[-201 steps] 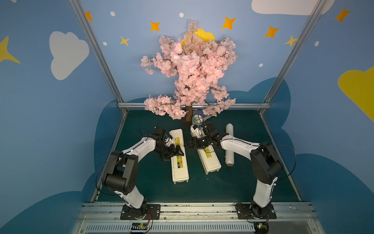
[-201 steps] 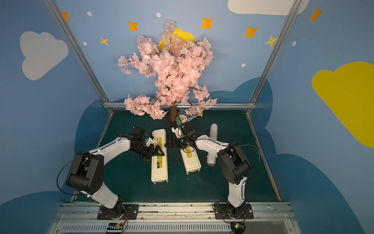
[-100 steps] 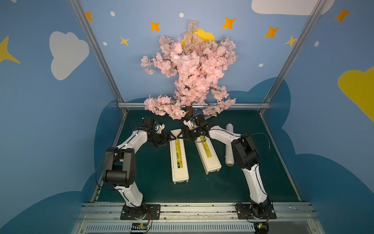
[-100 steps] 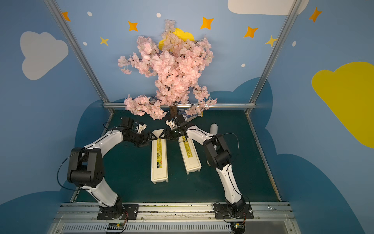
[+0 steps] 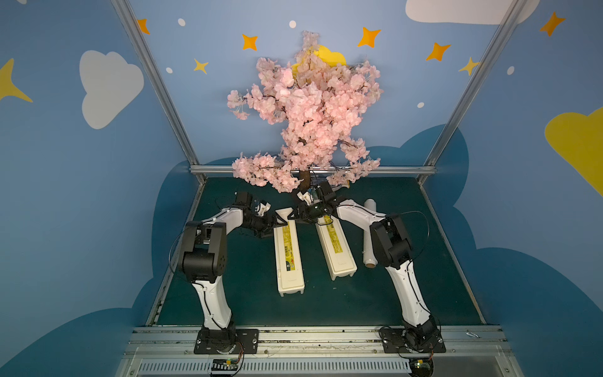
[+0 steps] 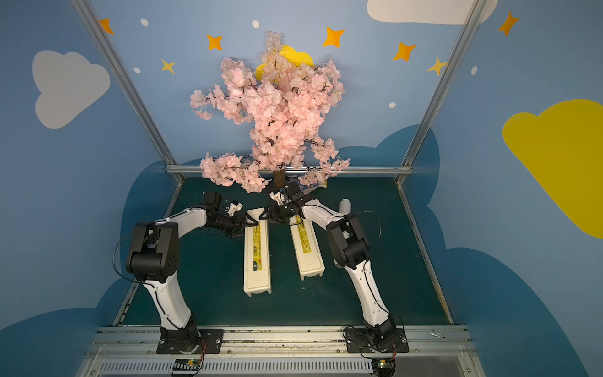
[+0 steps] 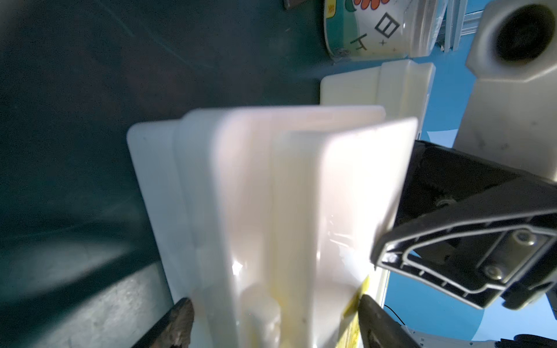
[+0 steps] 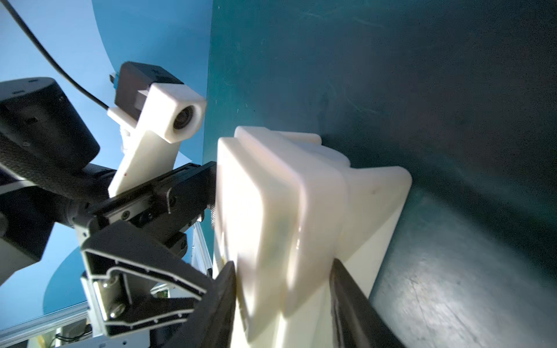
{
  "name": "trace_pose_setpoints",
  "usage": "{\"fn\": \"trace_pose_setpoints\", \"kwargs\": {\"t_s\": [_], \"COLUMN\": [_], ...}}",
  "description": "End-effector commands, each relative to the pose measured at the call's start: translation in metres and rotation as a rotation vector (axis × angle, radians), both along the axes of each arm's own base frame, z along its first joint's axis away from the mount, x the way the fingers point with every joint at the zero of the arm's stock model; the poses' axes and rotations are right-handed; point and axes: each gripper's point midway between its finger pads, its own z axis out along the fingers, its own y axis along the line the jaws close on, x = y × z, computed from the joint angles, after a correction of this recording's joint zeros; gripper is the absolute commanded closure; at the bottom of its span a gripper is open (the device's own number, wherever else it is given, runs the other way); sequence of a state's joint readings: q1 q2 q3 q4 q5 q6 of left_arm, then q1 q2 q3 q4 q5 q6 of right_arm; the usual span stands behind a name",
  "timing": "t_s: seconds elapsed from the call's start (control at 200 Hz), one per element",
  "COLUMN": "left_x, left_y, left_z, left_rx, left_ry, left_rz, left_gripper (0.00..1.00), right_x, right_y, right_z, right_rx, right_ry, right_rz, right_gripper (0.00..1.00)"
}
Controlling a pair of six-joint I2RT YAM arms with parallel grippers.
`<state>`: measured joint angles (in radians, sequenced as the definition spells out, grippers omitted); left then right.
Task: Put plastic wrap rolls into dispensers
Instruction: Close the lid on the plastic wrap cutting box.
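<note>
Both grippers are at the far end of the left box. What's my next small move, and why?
Probably close the left gripper until it grips the box. Its fingers straddle that end, as do the right gripper's, but firm contact isn't clear. The box looks shut and a roll lies outside.

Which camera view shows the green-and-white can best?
The left wrist view: the can is near and its print is clear. In both top views the blossoms and right arm nearly hide it; the right wrist view does not show it.
</note>
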<state>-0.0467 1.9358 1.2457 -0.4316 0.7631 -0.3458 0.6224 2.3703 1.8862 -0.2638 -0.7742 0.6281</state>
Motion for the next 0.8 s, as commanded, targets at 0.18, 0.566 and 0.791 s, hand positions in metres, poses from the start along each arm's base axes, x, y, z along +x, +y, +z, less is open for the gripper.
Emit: {"fn": "trace_pose_setpoints", "kwargs": {"t_s": [0.18, 0.566, 0.791], "left_x": [-0.003, -0.003, 0.019], "left_y": [0.016, 0.019, 0.013], "left_z": [-0.018, -0.034, -0.039], "left_rx": [-0.007, 0.012, 0.032], "left_ry": [0.064, 0.089, 0.064], "left_rz": [0.026, 0.014, -0.008], "left_gripper": [0.2, 0.31, 0.44], "right_x": [-0.052, -0.053, -0.051], "right_y": [0.027, 0.017, 0.004], "right_z": [-0.035, -0.045, -0.036], "right_rx": [-0.085, -0.128, -0.152], "right_ry": [0.081, 0.099, 0.074], "right_rz": [0.127, 0.095, 0.072], "right_gripper": [0.53, 0.54, 0.52]}}
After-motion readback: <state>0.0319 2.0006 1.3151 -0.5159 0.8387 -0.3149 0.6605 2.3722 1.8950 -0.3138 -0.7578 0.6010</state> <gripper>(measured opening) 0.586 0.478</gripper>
